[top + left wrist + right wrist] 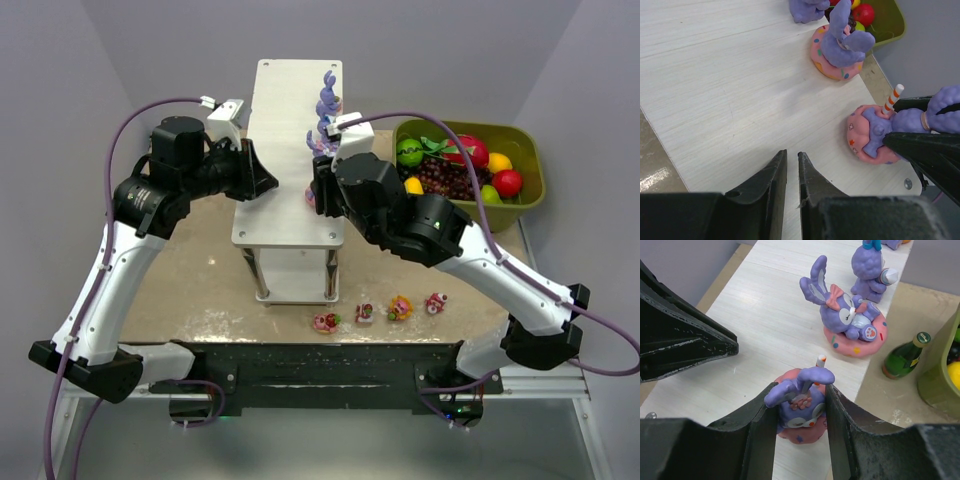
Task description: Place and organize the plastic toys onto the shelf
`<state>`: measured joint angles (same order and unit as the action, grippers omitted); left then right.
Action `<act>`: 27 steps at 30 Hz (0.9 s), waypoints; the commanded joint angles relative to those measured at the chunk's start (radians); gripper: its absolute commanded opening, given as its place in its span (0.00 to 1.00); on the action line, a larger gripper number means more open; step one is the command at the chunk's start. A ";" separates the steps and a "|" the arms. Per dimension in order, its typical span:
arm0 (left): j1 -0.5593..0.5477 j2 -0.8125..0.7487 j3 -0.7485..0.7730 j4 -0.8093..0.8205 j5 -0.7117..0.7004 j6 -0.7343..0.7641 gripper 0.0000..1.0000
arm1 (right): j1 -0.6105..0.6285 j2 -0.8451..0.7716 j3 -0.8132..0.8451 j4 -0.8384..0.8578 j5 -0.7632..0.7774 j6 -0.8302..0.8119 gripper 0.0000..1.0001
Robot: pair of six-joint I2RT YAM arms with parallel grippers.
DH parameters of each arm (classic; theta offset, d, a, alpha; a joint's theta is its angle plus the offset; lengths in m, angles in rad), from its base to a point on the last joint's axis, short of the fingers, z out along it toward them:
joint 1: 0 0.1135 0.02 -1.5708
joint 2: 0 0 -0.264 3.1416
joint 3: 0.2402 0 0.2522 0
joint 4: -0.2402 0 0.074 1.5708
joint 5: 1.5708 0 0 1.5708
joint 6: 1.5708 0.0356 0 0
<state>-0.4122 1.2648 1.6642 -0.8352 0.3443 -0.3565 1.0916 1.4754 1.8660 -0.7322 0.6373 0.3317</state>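
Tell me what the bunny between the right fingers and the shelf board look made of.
The bunny: likely moulded plastic, matte with slight sheen; smooth rounded shapes, painted dots on its pink base. The shelf board: seems laminate or painted wood, pale and matte; fine straight grain lines.

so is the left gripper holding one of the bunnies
No, the left gripper is shut on nothing above the shelf, while the right gripper clasps the near bunny.

From above, the right arm [400, 215] hides most of the nearest bunny [801, 407]; the four table toys [400, 308] are too small to identify.
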 commanded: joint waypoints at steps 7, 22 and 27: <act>0.004 -0.008 0.012 0.021 -0.001 -0.007 0.21 | -0.055 -0.076 -0.011 0.020 -0.094 0.023 0.24; 0.004 -0.012 0.006 0.016 0.002 -0.009 0.22 | -0.102 -0.113 -0.108 0.083 -0.234 0.030 0.27; 0.004 -0.012 0.008 0.013 0.001 -0.009 0.22 | -0.105 -0.118 -0.114 0.079 -0.229 0.032 0.35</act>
<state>-0.4122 1.2648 1.6642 -0.8356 0.3439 -0.3569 0.9916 1.3884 1.7580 -0.6872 0.4229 0.3550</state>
